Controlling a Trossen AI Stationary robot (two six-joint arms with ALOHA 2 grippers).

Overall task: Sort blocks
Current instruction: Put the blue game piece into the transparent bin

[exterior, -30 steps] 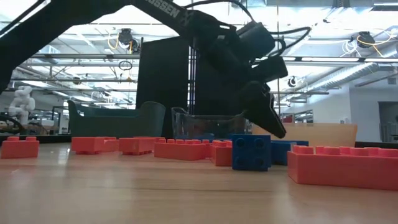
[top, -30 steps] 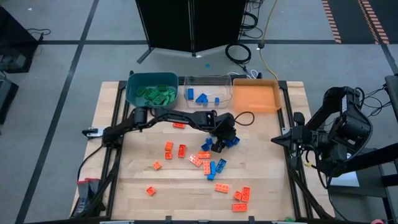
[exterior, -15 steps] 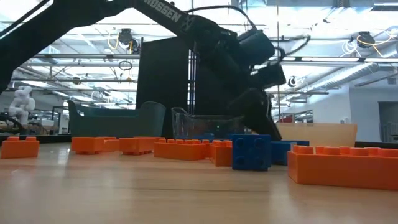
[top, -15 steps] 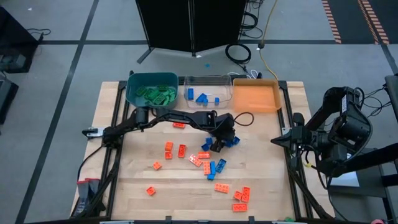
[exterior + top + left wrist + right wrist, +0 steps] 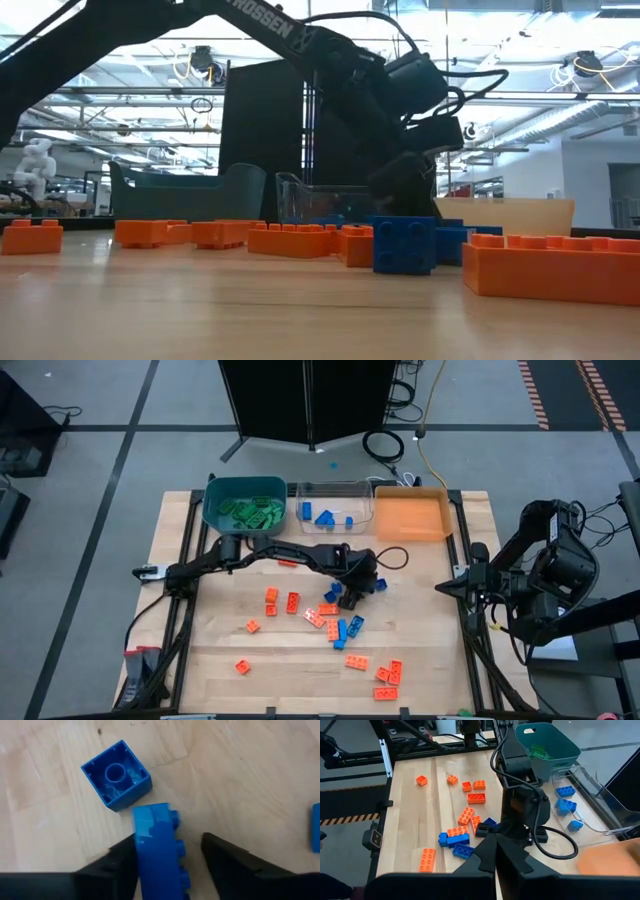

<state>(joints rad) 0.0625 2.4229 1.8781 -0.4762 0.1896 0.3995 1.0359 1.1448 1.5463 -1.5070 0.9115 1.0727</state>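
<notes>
- Left claw [image 5: 167,855] is down at the surface [image 5: 200,650], nr the middle, just short of the clear bin [image 5: 335,495] w/ blue pieces in it.
- In the left wrist view a long blue block [image 5: 159,850] lies between the two fingers [image 5: 122,857]; its long axis runs straight out from the claw, fwd along the fingers, so they face its long sides.
- One finger touches the block's side, the other has a gap: claw partly spread, closing grip not firm yet, I'd say.
- A square blue block [image 5: 116,775], hollow side up, sits just beyond the long one's far end, close but apart.
- Lift then carry toward the clear bin looks like the move.
- Right claw [image 5: 495,852] pressed together, parked high over the surface's right side, well apart from the clear bin; left arm far nearer.
</notes>
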